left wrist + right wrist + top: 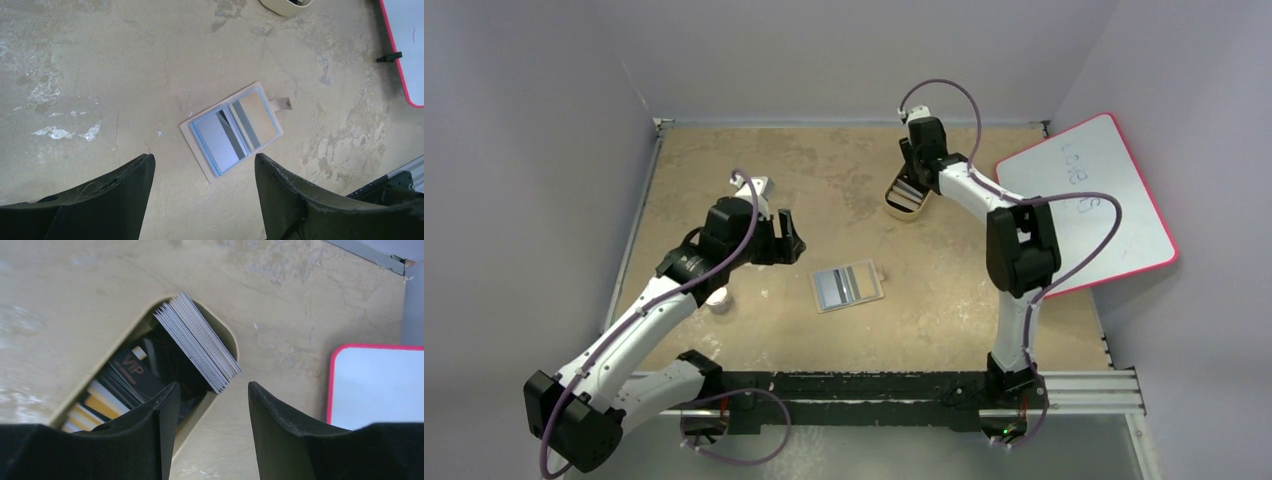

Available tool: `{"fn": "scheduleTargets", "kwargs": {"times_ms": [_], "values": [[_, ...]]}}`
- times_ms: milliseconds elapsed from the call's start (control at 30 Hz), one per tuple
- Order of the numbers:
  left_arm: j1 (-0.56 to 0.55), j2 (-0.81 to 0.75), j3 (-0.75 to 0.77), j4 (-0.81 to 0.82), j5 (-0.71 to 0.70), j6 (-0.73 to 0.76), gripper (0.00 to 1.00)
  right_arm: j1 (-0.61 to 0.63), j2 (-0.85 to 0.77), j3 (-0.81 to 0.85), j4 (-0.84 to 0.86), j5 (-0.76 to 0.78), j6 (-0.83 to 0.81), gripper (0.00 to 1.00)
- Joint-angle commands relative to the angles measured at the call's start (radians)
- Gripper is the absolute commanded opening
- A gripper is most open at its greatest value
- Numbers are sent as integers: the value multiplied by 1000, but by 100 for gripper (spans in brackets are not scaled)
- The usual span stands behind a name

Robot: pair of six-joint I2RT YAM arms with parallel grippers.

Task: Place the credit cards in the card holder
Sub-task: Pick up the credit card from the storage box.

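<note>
The card holder (849, 286) lies open at mid-table, tan, with its snap tab (283, 103) pointing right. A pale blue-grey credit card (219, 139) with a dark stripe lies on its left panel. The right panel (257, 120) shows tan with a grey stripe. My left gripper (204, 159) is open and empty, hovering above the table just short of the holder (231, 131). My right gripper (212, 387) is open and empty over the far end of a tan oval tray (227, 335). A fanned stack of pale cards (197, 342) leans in the tray.
The tray (894, 208) stands at the back centre and also holds dark and yellow cards (125, 375). A red-edged whiteboard (1089, 200) lies at the right, beside the right arm. A small white object (718, 298) sits by the left arm.
</note>
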Motion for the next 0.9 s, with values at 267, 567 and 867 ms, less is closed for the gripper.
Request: {"fn": "scheduleTargets", "kwargs": {"times_ms": [267,567,867], "values": [[-4,-56,-3,10,-3,49,72,-11,94,96,9,73,-271,56],[-4,-50,-4,9,11,59,72,-11,160,161,-1,68,-298,59],[-4,-34,1,-1,17,63,72,-11,196,206,-26,49,-316,59]]}}
